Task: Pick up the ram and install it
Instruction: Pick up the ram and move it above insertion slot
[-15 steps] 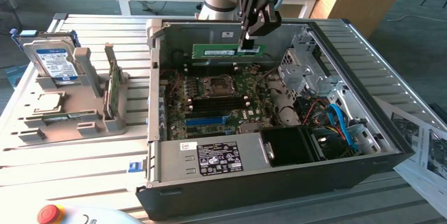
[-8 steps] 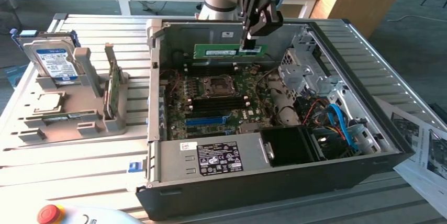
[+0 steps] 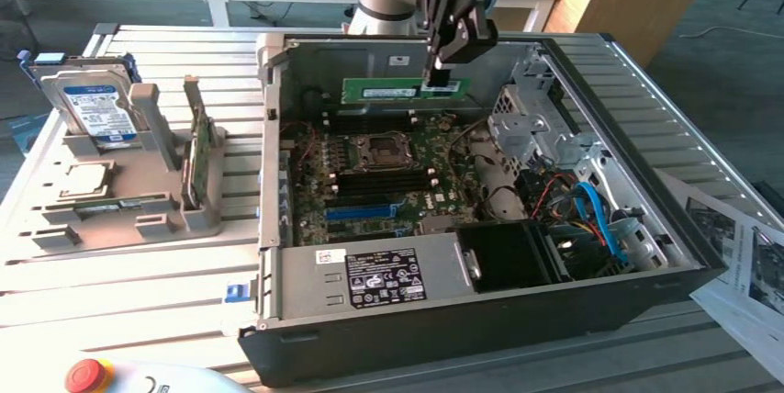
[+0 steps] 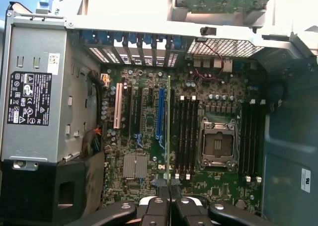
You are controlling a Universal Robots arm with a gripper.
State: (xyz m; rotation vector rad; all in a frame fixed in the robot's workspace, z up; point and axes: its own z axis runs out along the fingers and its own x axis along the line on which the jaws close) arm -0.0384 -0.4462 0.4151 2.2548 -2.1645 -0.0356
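ram (image 3: pixel 389 90): long thin green stick with a white sticker. One end is pinched between the gripper (image 3: pixel 439 83) fingertips. It's level, on its long edge, the rest jutting sideways, off any surface.

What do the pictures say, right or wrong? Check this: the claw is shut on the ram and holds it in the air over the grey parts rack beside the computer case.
Wrong in one respect: the place. The claw is shut on the ram and holds it in the air over the motherboard inside the open computer case, as the exterior view shows.
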